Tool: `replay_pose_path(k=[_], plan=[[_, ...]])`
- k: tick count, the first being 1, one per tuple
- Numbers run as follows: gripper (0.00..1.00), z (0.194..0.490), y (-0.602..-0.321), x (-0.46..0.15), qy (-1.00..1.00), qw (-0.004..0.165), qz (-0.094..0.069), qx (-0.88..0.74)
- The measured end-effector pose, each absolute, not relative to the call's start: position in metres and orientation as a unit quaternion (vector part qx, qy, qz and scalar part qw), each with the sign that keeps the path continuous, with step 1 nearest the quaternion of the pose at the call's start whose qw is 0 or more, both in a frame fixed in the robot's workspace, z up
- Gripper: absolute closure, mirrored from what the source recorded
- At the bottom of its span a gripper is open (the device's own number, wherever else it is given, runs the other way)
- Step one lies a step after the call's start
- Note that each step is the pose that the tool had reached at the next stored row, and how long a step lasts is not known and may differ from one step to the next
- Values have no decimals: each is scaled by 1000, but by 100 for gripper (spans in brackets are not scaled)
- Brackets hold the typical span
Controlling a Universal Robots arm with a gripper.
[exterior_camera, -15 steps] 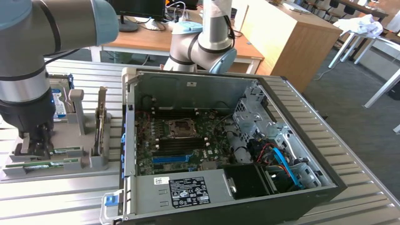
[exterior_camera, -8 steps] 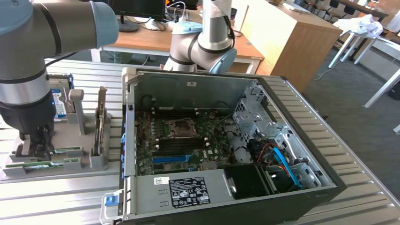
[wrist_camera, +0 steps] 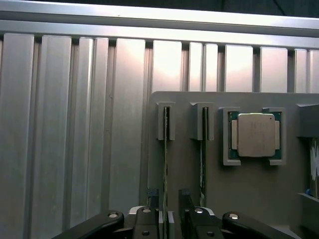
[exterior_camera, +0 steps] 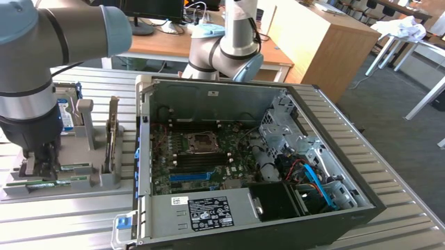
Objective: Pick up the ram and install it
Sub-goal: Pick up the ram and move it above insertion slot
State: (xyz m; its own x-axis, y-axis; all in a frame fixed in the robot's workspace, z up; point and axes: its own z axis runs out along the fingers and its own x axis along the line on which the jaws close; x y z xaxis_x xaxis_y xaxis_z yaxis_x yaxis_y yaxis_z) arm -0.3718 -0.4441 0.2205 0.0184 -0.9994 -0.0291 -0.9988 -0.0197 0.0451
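The pincer [wrist_camera: 169, 199] is part open, a finger each side of the ram [wrist_camera: 165, 144], which sits on edge in its grey holder [wrist_camera: 249, 191] on the worktop [wrist_camera: 75, 124], lower left of the exterior view.

Bright, even daylight in the room. Computer case [exterior_camera: 208, 100] interior sits in soft shadow. Strong glare on the ribbed bench [wrist_camera: 169, 64], slats washed near white.
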Motion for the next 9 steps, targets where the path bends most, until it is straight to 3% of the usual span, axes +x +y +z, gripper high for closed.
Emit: replay_pose_path(k=[9], plan=[[70,213,-444,-372,-700,6,-26,714]])
